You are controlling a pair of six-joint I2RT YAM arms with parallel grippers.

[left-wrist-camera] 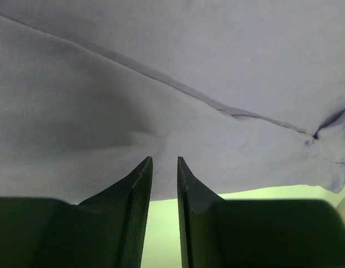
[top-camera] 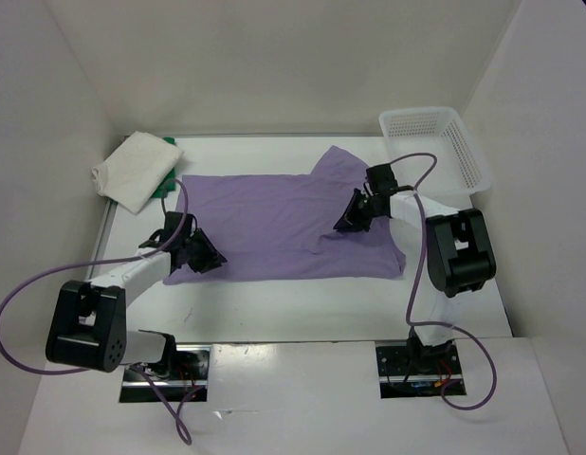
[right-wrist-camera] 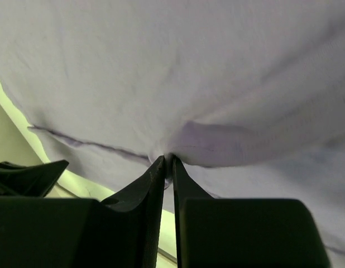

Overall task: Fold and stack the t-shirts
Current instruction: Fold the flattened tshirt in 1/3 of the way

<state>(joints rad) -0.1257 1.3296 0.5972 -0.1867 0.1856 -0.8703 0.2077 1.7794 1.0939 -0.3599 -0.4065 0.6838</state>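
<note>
Clenched on a raised pinch of the lavender t-shirt (right-wrist-camera: 228, 72), the right gripper (right-wrist-camera: 168, 160) fills the foreground of its wrist view; cloth puckers at the fingertips. In the left wrist view, the left gripper (left-wrist-camera: 164, 160) has its fingers a narrow gap apart at the shirt's near edge, with bare table below. No cloth is caught between them.

Overhead, the lavender t-shirt lies spread across the middle of the table (top-camera: 302, 303), one sleeve pointing to the far side. At its near left corner sits the left gripper; the right gripper is on its right part, just nearer than that sleeve. Folded at the far left corner, the white t-shirt (top-camera: 132, 169) lies on the green t-shirt (top-camera: 167, 190), which shows only as slivers. At the far right corner stands the white mesh basket (top-camera: 464, 156), apart from the shirts.
</note>
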